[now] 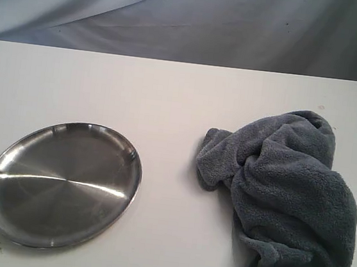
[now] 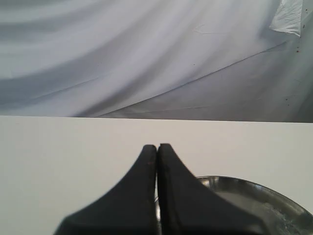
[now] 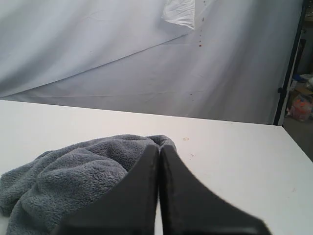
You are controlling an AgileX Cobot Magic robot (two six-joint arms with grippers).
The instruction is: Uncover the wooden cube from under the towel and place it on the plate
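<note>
The fluffy dark blue-grey towel point(image 1: 290, 201) lies bunched in a heap on the right of the white table; it also shows in the right wrist view as towel point(image 3: 73, 171). The wooden cube is hidden. The round steel plate point(image 1: 63, 183) lies bare on the left, and its rim point(image 2: 254, 188) shows in the left wrist view. Neither gripper appears in the exterior view. My left gripper point(image 2: 157, 147) is shut with nothing in it, just short of the plate. My right gripper point(image 3: 159, 147) is shut and holds nothing, with the towel just beyond it.
The white table point(image 1: 182, 102) ends at a far edge against a draped white backdrop point(image 1: 179, 17). A dark stand and clutter point(image 3: 298, 98) sit off the table's right end in the right wrist view.
</note>
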